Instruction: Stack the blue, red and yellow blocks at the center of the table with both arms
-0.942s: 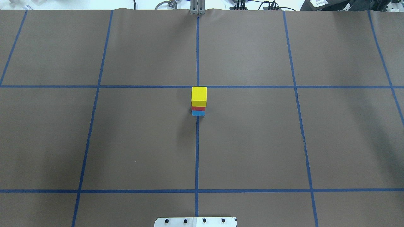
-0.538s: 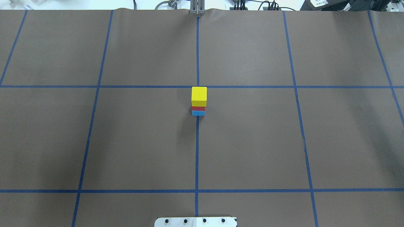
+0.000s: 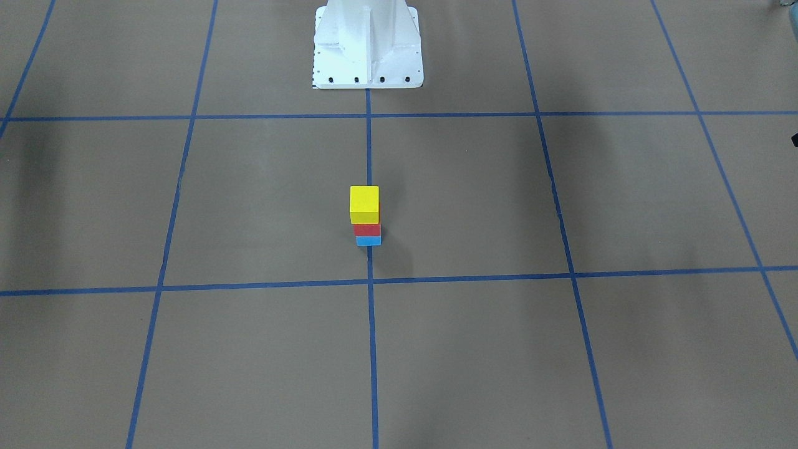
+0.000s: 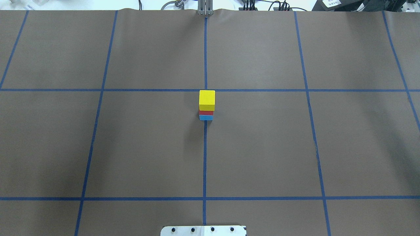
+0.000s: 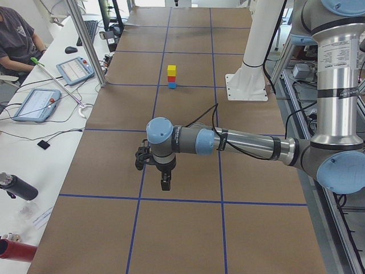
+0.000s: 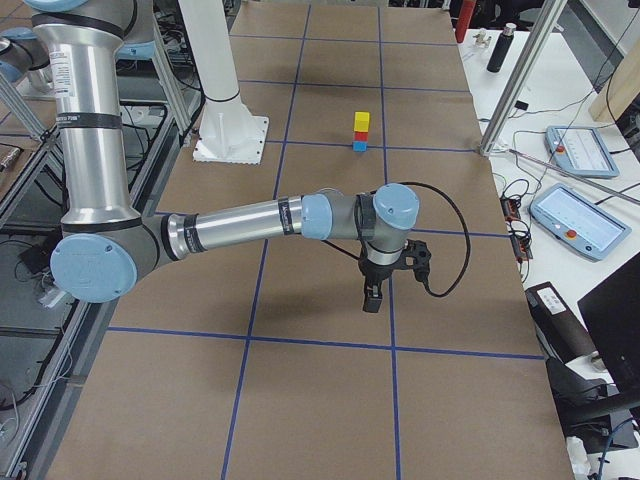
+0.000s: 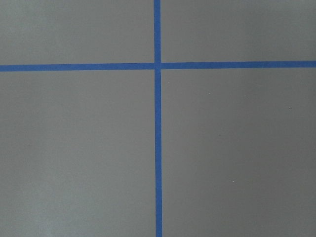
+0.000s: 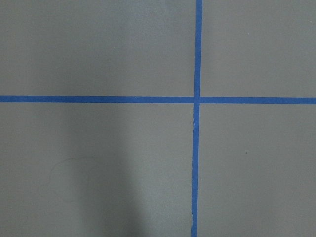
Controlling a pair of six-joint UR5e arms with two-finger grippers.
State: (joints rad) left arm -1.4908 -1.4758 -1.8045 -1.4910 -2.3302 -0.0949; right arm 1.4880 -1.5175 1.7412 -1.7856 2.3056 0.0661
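Note:
A yellow block (image 4: 207, 98) sits on a red block (image 4: 206, 112), which sits on a blue block (image 4: 205, 117), as one upright stack at the table's center. The stack also shows in the front view, yellow (image 3: 364, 201) over red (image 3: 366, 229) over blue (image 3: 368, 240). My left gripper (image 5: 165, 184) hangs over bare table far from the stack, seen only in the exterior left view. My right gripper (image 6: 371, 298) does the same in the exterior right view. I cannot tell whether either is open or shut. Both wrist views show only brown table and blue tape lines.
A white post stands at the table's edge behind the stack. A side bench holds tablets (image 5: 36, 104) and cables, and a person (image 5: 14, 34) sits there. A metal post (image 6: 510, 90) stands at the table's edge.

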